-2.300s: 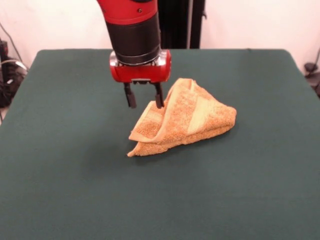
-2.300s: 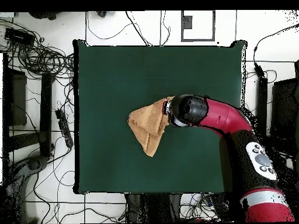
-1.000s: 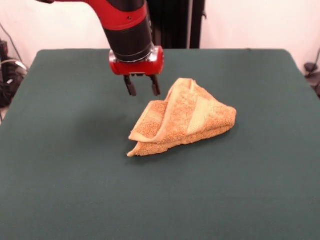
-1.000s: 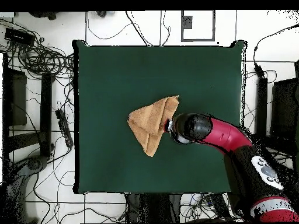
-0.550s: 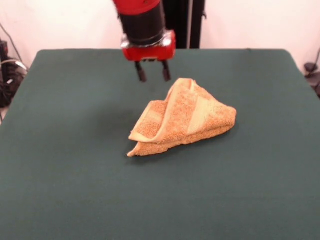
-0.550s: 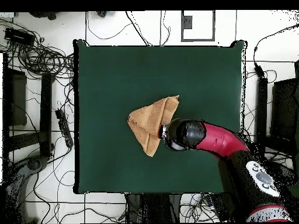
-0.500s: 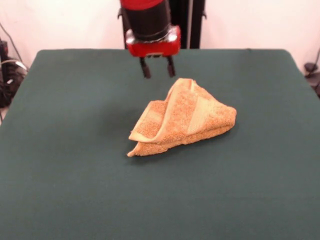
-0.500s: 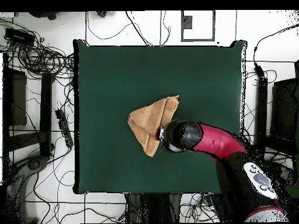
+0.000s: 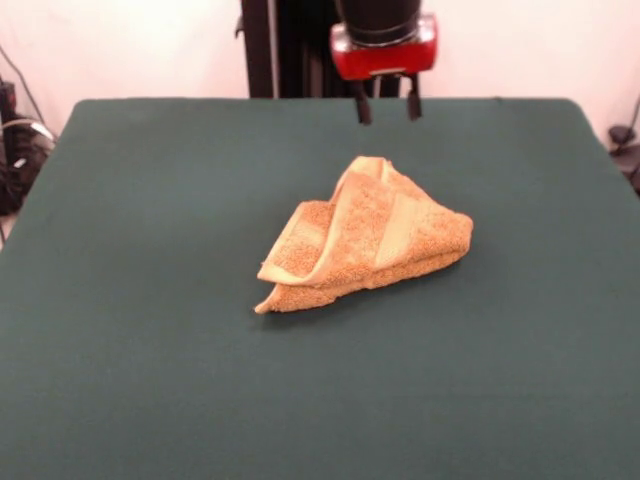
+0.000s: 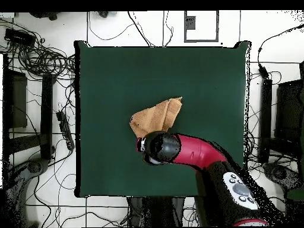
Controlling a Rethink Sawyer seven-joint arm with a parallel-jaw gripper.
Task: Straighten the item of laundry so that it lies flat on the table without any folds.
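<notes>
The orange-tan towel lies crumpled in a folded, roughly triangular heap near the middle of the dark green table. A smoother woven band runs across its top fold. My gripper is open and empty. It hangs raised over the table's far part, behind the towel and apart from it. In the overhead view the red arm's wrist covers the gripper and the lower part of the towel on the table.
The black pedestal stands behind the table's far edge. Cables and equipment lie on the floor around the table. A dark object sits off the table's right side.
The open gripper has risen from beside the towel's left edge and moved back and to the right in the front view. The towel has not moved.
</notes>
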